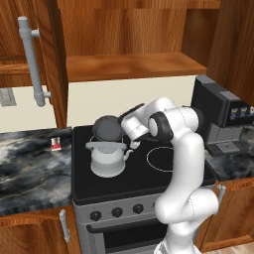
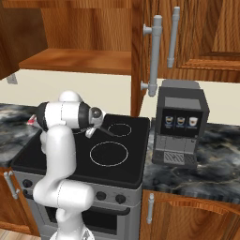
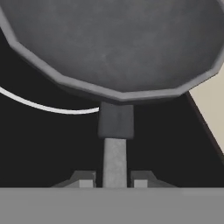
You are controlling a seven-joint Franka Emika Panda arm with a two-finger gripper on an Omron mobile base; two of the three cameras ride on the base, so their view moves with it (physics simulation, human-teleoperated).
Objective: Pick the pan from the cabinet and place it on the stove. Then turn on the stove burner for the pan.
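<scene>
1. Currently clamped: gripper (image 3: pixel 114 181) closed on the thin straight handle of the pan (image 3: pixel 118 48); handle runs up between the two fingertips (image 3: pixel 83 179), one tip on each side, both touching it.
2. Pan bowl straight ahead of the jaws, at the far end of the handle, inside face towards the hand camera.
3. Seen from the left base: pan (image 1: pixel 108 128) held in the air, tilted, just above and behind the white kettle (image 1: pixel 107 158); kettle sits on the front-left part of the stove (image 1: pixel 84 183).
4. Below the jaws: black cooktop glass; arc of a white burner ring (image 3: pixel 48 106) visible under the pan's rim, to one side of the handle.
5. Cabinet (image 1: pixel 129 64) open, well above and behind the jaws; bare wooden shelf, door with grey bar handle (image 1: pixel 33 59) swung out.
6. Off to the side, well apart from the jaws: black coffee machine (image 2: pixel 180 129) on the counter beside the stove.
7. Knob row (image 1: pixel 116 212) on the stove front, below and nearer the base than the jaws.
</scene>
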